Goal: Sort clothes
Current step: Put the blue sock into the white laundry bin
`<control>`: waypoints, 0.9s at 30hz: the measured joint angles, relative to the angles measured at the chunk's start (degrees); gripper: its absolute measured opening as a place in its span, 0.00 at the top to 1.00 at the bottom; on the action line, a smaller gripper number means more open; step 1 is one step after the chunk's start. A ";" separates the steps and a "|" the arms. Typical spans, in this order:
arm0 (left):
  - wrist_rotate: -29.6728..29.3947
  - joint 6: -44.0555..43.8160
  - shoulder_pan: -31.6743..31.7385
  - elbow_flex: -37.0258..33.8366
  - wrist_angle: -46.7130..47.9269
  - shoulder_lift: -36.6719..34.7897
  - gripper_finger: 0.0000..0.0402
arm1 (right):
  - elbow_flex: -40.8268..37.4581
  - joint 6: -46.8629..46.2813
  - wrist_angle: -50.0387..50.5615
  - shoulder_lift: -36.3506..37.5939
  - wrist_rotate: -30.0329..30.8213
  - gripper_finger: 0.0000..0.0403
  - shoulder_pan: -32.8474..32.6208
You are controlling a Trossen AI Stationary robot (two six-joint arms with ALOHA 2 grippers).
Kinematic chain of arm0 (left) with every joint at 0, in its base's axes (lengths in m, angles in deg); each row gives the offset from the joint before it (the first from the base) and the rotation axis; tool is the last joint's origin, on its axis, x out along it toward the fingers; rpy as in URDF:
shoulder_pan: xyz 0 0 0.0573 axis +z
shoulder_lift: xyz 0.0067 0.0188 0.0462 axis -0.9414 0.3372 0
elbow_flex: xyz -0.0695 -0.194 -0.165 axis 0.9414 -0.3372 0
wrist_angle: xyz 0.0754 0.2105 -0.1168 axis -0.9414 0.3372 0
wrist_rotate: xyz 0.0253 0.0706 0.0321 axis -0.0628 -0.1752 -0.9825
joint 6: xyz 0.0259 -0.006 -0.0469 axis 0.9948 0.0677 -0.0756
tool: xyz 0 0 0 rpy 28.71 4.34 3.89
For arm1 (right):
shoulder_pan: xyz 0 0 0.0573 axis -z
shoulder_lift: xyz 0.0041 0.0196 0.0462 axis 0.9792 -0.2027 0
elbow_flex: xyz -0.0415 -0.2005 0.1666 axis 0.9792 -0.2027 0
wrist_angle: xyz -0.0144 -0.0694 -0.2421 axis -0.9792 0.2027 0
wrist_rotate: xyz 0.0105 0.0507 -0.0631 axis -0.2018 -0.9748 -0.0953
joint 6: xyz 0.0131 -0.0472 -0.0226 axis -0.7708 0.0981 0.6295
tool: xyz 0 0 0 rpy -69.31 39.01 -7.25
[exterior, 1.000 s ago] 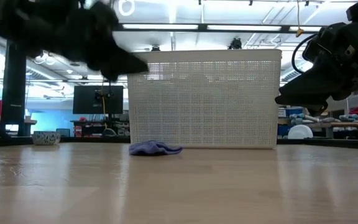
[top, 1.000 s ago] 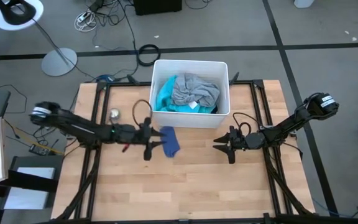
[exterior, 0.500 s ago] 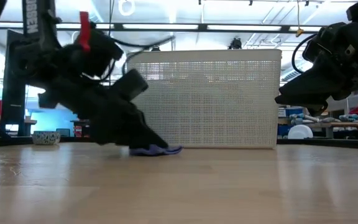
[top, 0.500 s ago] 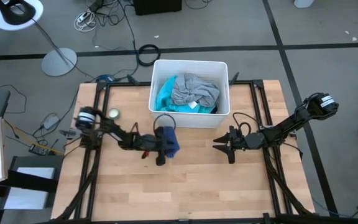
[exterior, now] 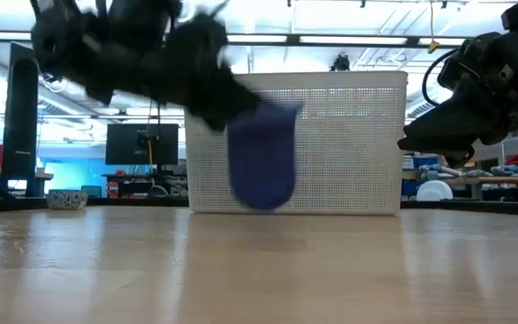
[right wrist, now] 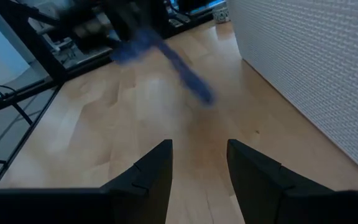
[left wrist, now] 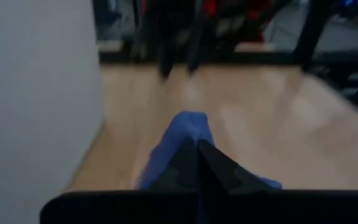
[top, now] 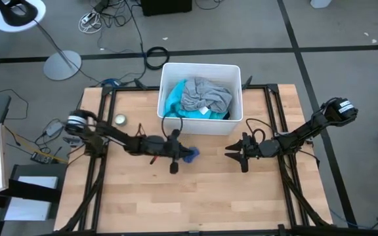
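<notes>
Blue sock (exterior: 262,166) hangs clamped in my left gripper (top: 181,153), lifted just beside the bin (top: 168,124) for dropping in. Right gripper (top: 235,151) waits near the bin, fingers apart.

The left end effector (exterior: 218,112) is a motion-blurred dark mass at upper left in the low view, and the blue sock (exterior: 262,157) hanging from it is smeared. In the right wrist view the sock (right wrist: 166,59) is a blurred streak. The bin (top: 202,69) hides most of the turquoise garment (top: 172,105) under the grey shirt (top: 205,95).
</notes>
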 joint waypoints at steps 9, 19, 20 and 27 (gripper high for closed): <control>0.71 11.48 1.13 16.73 27.47 -14.34 1.00 | 0.00 0.02 0.00 0.00 1.20 0.62 0.00; -0.49 19.03 14.12 43.69 54.17 -14.35 0.99 | 0.00 0.04 -0.15 0.00 1.29 0.62 0.00; -0.72 19.00 15.75 44.65 53.72 -14.32 0.99 | 0.00 0.06 -0.15 0.00 1.29 0.62 0.00; -3.22 15.74 24.37 45.97 56.19 -14.25 0.92 | 0.00 0.36 -0.15 0.00 1.33 0.62 0.00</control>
